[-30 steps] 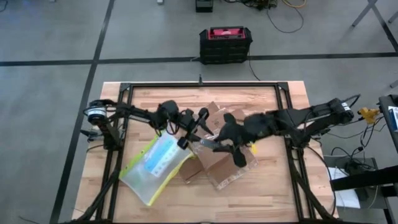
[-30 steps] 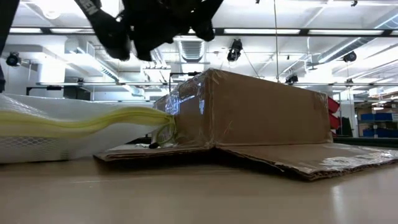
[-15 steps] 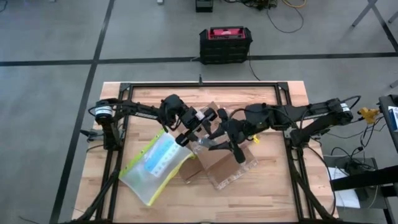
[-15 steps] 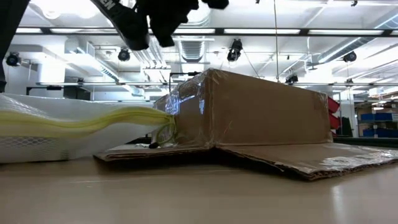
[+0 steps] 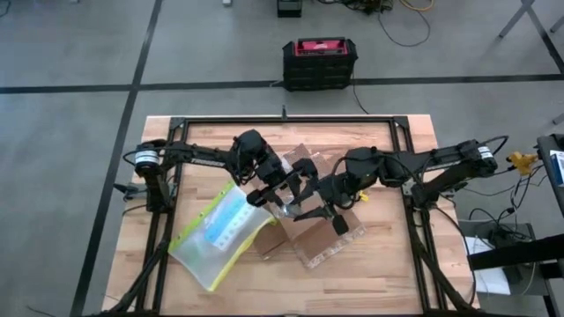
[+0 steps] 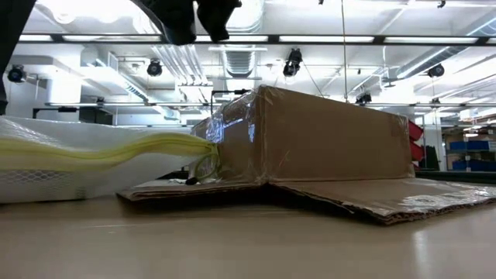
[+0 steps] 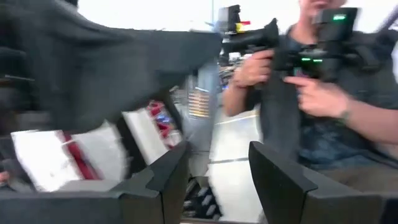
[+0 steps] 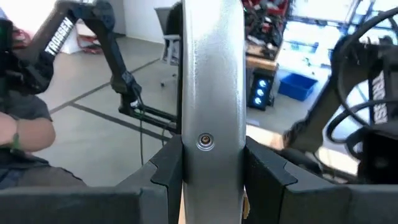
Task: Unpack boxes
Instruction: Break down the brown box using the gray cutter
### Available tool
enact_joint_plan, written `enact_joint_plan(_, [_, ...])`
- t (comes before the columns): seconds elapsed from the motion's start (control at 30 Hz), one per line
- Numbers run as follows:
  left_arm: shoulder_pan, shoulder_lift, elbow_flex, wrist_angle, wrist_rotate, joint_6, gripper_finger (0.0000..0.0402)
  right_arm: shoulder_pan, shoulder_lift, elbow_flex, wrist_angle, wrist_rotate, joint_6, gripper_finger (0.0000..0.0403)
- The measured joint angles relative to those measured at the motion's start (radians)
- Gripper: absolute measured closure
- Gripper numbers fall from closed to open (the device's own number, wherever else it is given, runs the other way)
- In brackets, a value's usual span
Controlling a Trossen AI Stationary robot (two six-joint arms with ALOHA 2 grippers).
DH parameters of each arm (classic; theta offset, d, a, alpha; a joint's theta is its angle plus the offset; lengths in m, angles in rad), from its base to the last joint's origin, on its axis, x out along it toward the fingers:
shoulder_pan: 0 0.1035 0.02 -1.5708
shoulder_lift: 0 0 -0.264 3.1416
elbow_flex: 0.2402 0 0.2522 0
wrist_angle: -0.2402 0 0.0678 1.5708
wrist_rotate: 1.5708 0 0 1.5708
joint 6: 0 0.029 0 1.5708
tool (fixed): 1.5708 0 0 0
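Observation:
The brown cardboard box (image 5: 310, 236) lies flat in the middle of the table, flaps spread and shiny with tape; the low view shows its side (image 6: 318, 139). A clear pouch with a yellow-green edge (image 5: 220, 233) lies against the box's left end (image 6: 85, 155). My right gripper (image 5: 310, 210) hovers above the box, shut on a silver metal tool (image 8: 210, 93). My left gripper (image 5: 304, 169) hangs high over the box's middle, open and empty, its fingers (image 7: 168, 180) pointing about level toward a person. My right gripper pinches the silver tool's flat bar between its two fingers, just below a small screw head (image 8: 204, 142). The fingers (image 8: 264, 171) lie across the bar. The tool is lifted clear above the box, and its long end sticks out beyond the fingers (image 5: 293, 203).
A black-and-red case (image 5: 320, 62) stands on the floor beyond the table's far edge. A black frame (image 5: 181, 132) runs round the table. A person (image 7: 323, 81) holding hand controllers stands at the table's near side. Bare wood lies along the near edge (image 5: 352, 291).
My left gripper has risen a little higher above the pouch and box and tipped up from pointing slightly down to about level, ending over the box's middle. My right gripper has rolled at the wrist with the silver tool. Box and pouch have stayed where they were.

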Motion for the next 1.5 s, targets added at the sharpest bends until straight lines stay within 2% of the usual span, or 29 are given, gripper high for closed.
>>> enact_joint_plan(0.27, [-0.037,0.0,0.018,-0.08,-0.003,0.069,0.0251,0.003,0.023,0.0,0.034,-0.042,-0.071,0.0295])
enact_joint_plan(0.53, [-0.045,0.0,0.012,-0.08,-0.013,0.077,0.0264,0.003,0.026,-0.002,0.031,-0.056,-0.13,0.0295])
enact_joint_plan(0.9, [-0.049,0.0,0.014,-0.079,-0.005,0.088,0.0264,0.017,0.026,-0.011,0.019,-0.087,-0.322,0.0295])
enact_joint_plan(1.07, [-0.049,0.0,0.014,-0.078,-0.005,0.102,0.0265,0.017,0.026,-0.011,0.006,-0.1,-0.357,0.0295])
enact_joint_plan(1.2, [-0.049,0.001,0.014,-0.089,-0.028,0.123,0.0284,0.014,0.025,-0.011,-0.018,-0.1,-0.354,0.0295])
enact_joint_plan(1.43, [-0.049,0.001,0.014,-0.125,-0.084,0.182,0.035,0.012,0.024,-0.014,-0.04,-0.087,-0.344,0.0295])
enact_joint_plan(1.5, [-0.05,0.001,0.014,-0.139,-0.085,0.197,0.0354,0.013,0.024,-0.014,-0.042,-0.088,-0.341,0.0295])
